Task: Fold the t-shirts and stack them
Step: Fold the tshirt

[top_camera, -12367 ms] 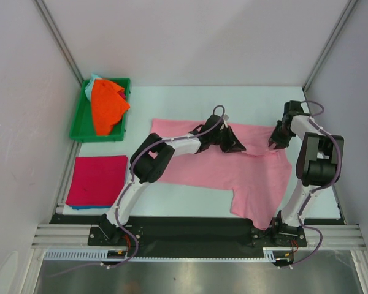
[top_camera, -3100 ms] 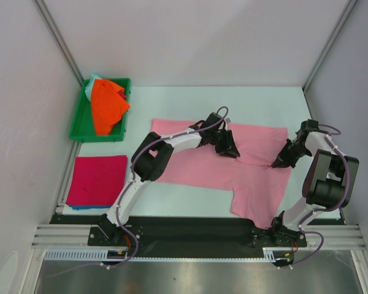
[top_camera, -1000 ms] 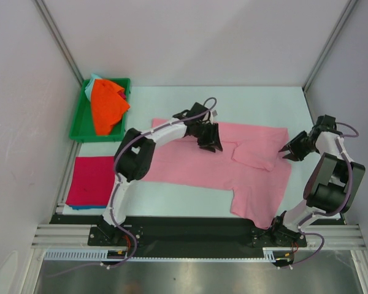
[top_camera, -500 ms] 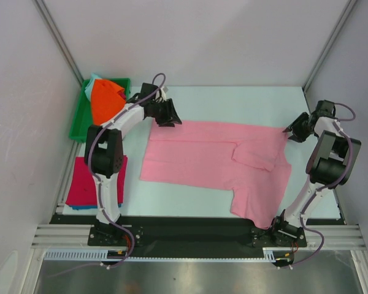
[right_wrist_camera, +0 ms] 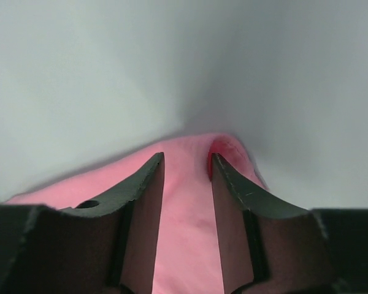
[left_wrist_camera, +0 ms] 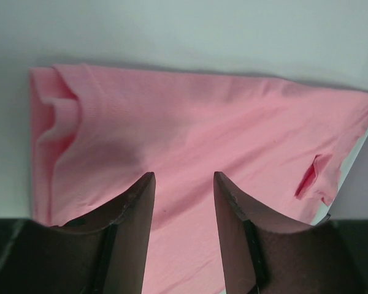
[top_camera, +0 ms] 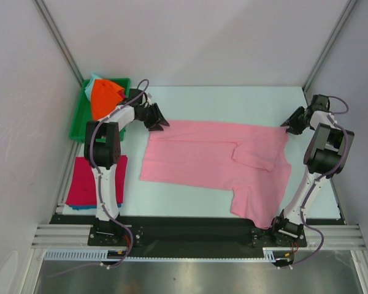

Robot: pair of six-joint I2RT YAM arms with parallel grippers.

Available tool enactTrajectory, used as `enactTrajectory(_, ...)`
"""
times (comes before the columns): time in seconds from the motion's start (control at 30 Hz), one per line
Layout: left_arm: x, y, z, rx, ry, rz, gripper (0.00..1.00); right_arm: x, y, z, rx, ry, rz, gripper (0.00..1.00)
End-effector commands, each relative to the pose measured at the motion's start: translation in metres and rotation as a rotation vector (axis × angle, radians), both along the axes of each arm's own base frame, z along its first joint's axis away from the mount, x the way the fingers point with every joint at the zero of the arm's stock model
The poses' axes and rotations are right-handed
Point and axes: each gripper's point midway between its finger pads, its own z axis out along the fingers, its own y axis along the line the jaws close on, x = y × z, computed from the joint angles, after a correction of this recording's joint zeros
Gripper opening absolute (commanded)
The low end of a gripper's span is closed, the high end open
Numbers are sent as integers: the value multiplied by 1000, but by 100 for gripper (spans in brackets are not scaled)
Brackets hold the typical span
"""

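A pink t-shirt [top_camera: 208,156] lies spread flat on the white table, with one sleeve folded in near its middle and its lower right part hanging toward the near edge. My left gripper [top_camera: 161,123] is open and empty at the shirt's far left corner. In the left wrist view its fingertips [left_wrist_camera: 184,184] hover over the pink cloth [left_wrist_camera: 190,135]. My right gripper [top_camera: 287,125] is open at the shirt's far right corner. In the right wrist view [right_wrist_camera: 185,162] the corner of the pink cloth [right_wrist_camera: 187,202] lies beneath the spread fingers.
A green tray [top_camera: 80,122] at the far left holds a crumpled orange shirt [top_camera: 104,98] over a light blue one. A folded magenta shirt [top_camera: 97,179] lies on a blue one at the near left. White walls stand close on both sides.
My left gripper has swept from the shirt's middle to its far left corner, and the shirt's left side now lies flatter. My right gripper has moved to the far right corner.
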Motion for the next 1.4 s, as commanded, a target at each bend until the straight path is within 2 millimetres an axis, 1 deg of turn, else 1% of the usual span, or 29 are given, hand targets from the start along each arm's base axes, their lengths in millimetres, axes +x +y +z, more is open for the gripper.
enactTrajectory(0.0, 16, -4, 15, -45, -44, 5, 48, 12, -9, -1, -37, -15, 13, 40)
enactTrajectory(0.07, 17, -2, 9, -47, -32, 14, 48, 12, -9, -9, -33, 0, 17, 36)
enactTrajectory(0.13, 17, -2, 5, -52, -24, 16, 48, 17, -8, -10, -30, -15, 26, 34)
enactTrajectory(0.17, 18, -1, 1, -58, -11, 28, 48, 17, -7, -15, -26, -8, 28, 31)
enactTrajectory(0.23, 19, 0, -3, -71, -3, 37, 49, 22, -9, -14, -24, -10, 28, 27)
enactTrajectory(0.27, 21, 3, -6, -76, 3, 50, 48, 22, -9, -15, -24, -4, 25, 22)
enactTrajectory(0.37, 25, 8, -13, -96, 20, 80, 48, 26, -19, -19, -40, 1, -6, 11)
enactTrajectory(0.4, 26, 8, -18, -104, 26, 86, 48, 28, -22, -23, -39, 2, -14, 10)
enactTrajectory(0.47, 29, 12, -22, -119, 37, 105, 48, 36, -31, -21, -46, -13, -30, 5)
enactTrajectory(0.5, 30, 12, -25, -121, 44, 107, 48, 39, -35, -21, -49, -14, -34, 4)
enactTrajectory(0.53, 31, 14, -27, -119, 45, 111, 48, 40, -37, -28, -44, -6, -38, 4)
enactTrajectory(0.57, 34, 15, -26, -119, 38, 110, 48, 47, -41, -22, -45, -22, -43, 2)
enactTrajectory(0.63, 38, 15, -25, -112, 23, 105, 48, 52, -40, -26, -29, -22, -38, 1)
enactTrajectory(0.7, 41, 18, -24, -99, 21, 108, 49, 59, -39, -24, -24, -39, -40, 0)
enactTrajectory(0.8, 52, 20, -21, -81, 1, 106, 49, 70, -38, -22, -8, -78, -50, 0)
enactTrajectory(0.9, 64, 19, -20, -92, -15, 108, 49, 84, -35, -21, 11, -113, -62, 0)
enactTrajectory(0.93, 71, 18, -17, -98, -31, 111, 49, 88, -34, -19, 13, -124, -65, 0)
enactTrajectory(0.97, 73, 18, -24, -102, -23, 111, 49, 93, -33, -21, 13, -136, -65, 1)
enactTrajectory(1.0, 76, 18, -25, -106, -26, 112, 50, 98, -31, -18, 16, -150, -72, 2)
enactTrajectory(1.03, 82, 18, -22, -110, -39, 115, 50, 101, -31, -17, 16, -159, -74, 2)
enactTrajectory(1.07, 84, 18, -27, -113, -40, 116, 50, 106, -30, -18, 16, -170, -77, 3)
enactTrajectory(1.1, 87, 18, -26, -115, -49, 119, 50, 111, -28, -14, 26, -184, -83, 3)
enactTrajectory(1.17, 94, 18, -24, -129, -62, 124, 50, 117, -28, -14, 42, -192, -94, 4)
enactTrajectory(1.2, 96, 17, -27, -135, -66, 126, 50, 118, -24, -20, 78, -183, -100, 4)
enactTrajectory(1.23, 100, 16, -22, -154, -74, 129, 50, 125, -24, -12, 91, -203, -102, 4)
enactTrajectory(1.27, 104, 18, -17, -165, -86, 132, 49, 124, -22, -13, 104, -187, -104, 5)
enactTrajectory(1.3, 106, 18, -11, -169, -92, 134, 49, 125, -21, -10, 109, -189, -104, 6)
enactTrajectory(1.33, 111, 19, -1, -170, -117, 135, 50, 126, -20, -6, 106, -192, -102, 8)
enactTrajectory(1.37, 113, 19, 7, -168, -133, 134, 51, 125, -19, -3, 101, -187, -103, 16)
